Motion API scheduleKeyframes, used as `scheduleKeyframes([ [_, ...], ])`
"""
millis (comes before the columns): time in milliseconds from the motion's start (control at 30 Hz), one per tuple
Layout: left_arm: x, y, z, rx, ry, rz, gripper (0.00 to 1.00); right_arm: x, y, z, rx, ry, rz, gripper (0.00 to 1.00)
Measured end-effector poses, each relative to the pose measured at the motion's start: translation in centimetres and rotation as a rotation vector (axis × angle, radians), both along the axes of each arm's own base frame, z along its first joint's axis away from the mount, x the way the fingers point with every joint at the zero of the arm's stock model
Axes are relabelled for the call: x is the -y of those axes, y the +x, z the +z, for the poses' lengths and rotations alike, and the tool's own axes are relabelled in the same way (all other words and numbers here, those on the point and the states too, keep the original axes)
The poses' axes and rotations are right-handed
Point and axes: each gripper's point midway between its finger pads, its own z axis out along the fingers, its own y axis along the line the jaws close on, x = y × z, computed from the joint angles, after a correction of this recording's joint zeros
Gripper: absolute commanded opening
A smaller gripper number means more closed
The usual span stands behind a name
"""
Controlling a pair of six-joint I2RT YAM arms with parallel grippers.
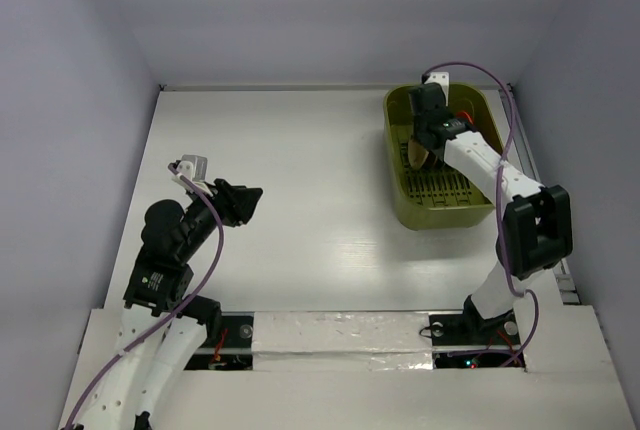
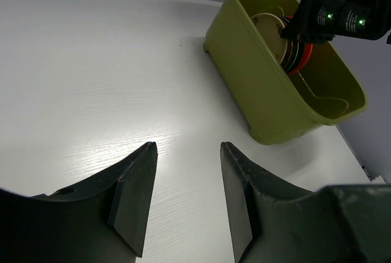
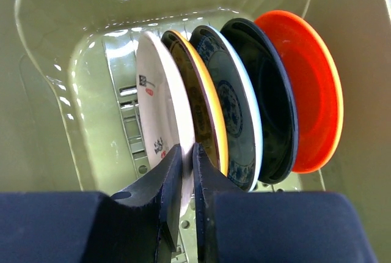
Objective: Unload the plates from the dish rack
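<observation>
Pinches the cream plate [image 3: 156,110] by its rim between the right fingers [image 3: 165,189], nearly together. Stands on edge in the dish rack [image 1: 440,216] at the table's [image 1: 300,150] far right, beside the yellow-rimmed plate [image 3: 215,122], blue-patterned plate [image 3: 231,101], black plate [image 3: 269,92] and orange-red plate [image 3: 311,92]. Bears small red and dark printed marks [image 3: 146,82], too small to read. Holds the left fingers [image 2: 131,202] apart, empty, over the table.

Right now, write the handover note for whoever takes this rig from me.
Left pincer: open, empty, above the white table.
Right pincer: shut on the rim of the cream round plate, first in the row.
All five plates stand on edge in the olive-green plastic dish rack: cream, yellow-orange patterned plate, blue-patterned white plate, black plate, orange-red plate.
Done: none is out yet.
Left: lift out all five, cream first.
</observation>
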Motion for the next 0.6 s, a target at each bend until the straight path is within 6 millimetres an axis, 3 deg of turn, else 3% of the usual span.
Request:
scheduleKeyframes([
  [200,0.1,-0.1,0.0,0.001,-0.001,-0.005,0.42,0.4,-0.4,1.0,0.007,-0.015,-0.001,0.02],
  [400,0.0,-0.2,0.4,0.017,-0.005,-0.006,0.43,-0.3,-0.2,3.5,0.051,-0.018,0.007,0.00],
  [600,0.1,-0.4,0.6,0.025,-0.008,-0.010,0.43,-0.2,-1.3,6.1,0.092,-0.032,0.007,0.00],
])
